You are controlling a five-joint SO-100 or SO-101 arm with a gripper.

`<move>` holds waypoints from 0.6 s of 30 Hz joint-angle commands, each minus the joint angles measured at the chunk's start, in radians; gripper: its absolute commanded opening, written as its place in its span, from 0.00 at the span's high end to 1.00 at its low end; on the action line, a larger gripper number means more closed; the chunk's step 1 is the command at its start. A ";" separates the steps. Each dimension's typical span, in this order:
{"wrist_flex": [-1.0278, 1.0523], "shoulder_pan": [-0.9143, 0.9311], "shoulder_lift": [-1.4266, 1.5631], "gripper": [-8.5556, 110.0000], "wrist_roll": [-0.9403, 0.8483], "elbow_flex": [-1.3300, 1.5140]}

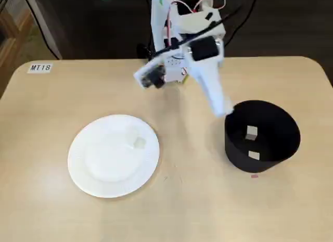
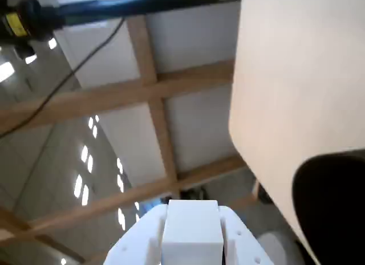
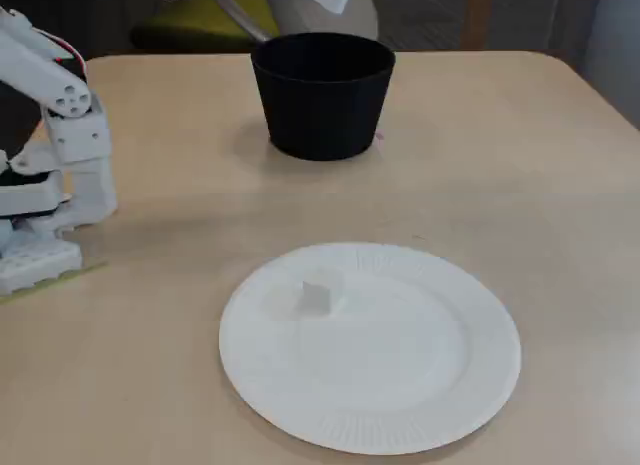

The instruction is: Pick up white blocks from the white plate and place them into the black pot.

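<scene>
The white plate [image 1: 99,172] [image 3: 400,405] lies on the left of the table in a fixed view, with one white block [image 1: 139,143] [image 3: 317,297] on it. The black pot [image 1: 281,148] [image 3: 322,105] stands to the right, and two white blocks [image 1: 252,131] [image 1: 254,155] lie inside it. My gripper [image 1: 225,109] reaches down from the arm to the pot's far-left rim. In the wrist view my gripper [image 2: 191,219] looks shut on a white block [image 2: 191,231], with the pot [image 2: 336,213] dark at the lower right.
The arm's base [image 3: 45,185] stands at the table's edge, left in a fixed view. A label reading MT18 [image 1: 40,68] is stuck on the far left corner. A small pink mark [image 1: 254,175] sits on the table in front of the pot.
</scene>
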 commanded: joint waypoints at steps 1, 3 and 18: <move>-0.127 -0.074 0.064 0.95 -0.029 0.166; -0.170 -0.109 0.052 0.95 -0.055 0.213; -0.176 -0.321 -0.218 0.95 -0.268 0.101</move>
